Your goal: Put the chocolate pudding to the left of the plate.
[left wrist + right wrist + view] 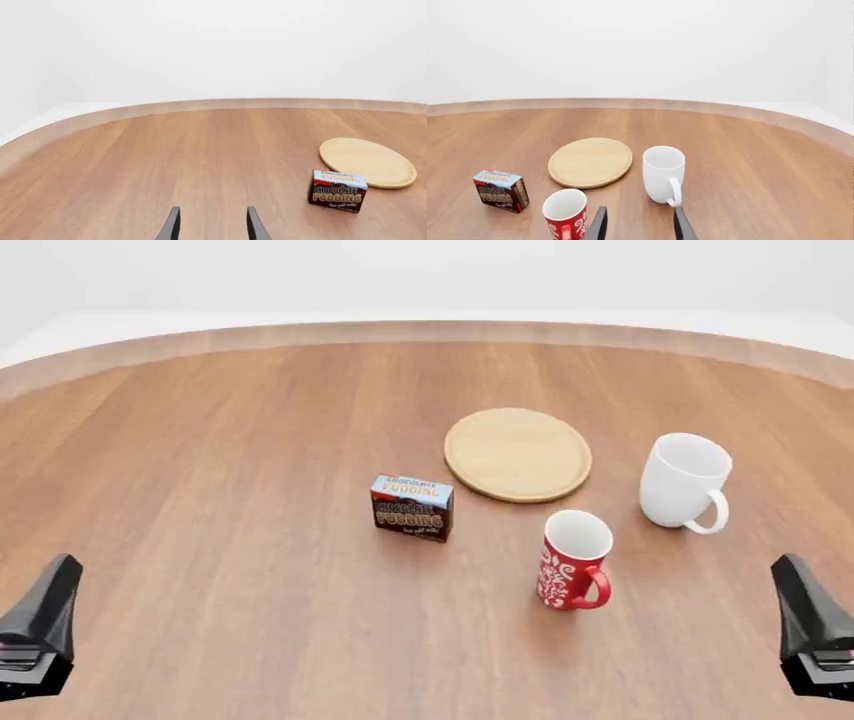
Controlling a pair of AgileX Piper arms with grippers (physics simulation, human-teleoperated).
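Observation:
The chocolate pudding [412, 508], a small brown carton with a light blue top, stands upright on the table just front-left of the plate [518, 454], a flat light-wood disc. The right wrist view shows a small gap between the pudding [501, 190] and the plate [590, 161]. My left gripper [51, 592] hangs low at the near left edge, far from the carton, and is open and empty [213, 212]. The pudding [337, 192] and the plate [367, 161] lie off to one side of it. My right gripper [798, 590] is at the near right, also open and empty [639, 212].
A red patterned mug [575, 560] stands upright in front of the plate, to the right of the carton. A white mug [685, 481] stands right of the plate. The wooden table's curved far edge [427, 332] runs across the back.

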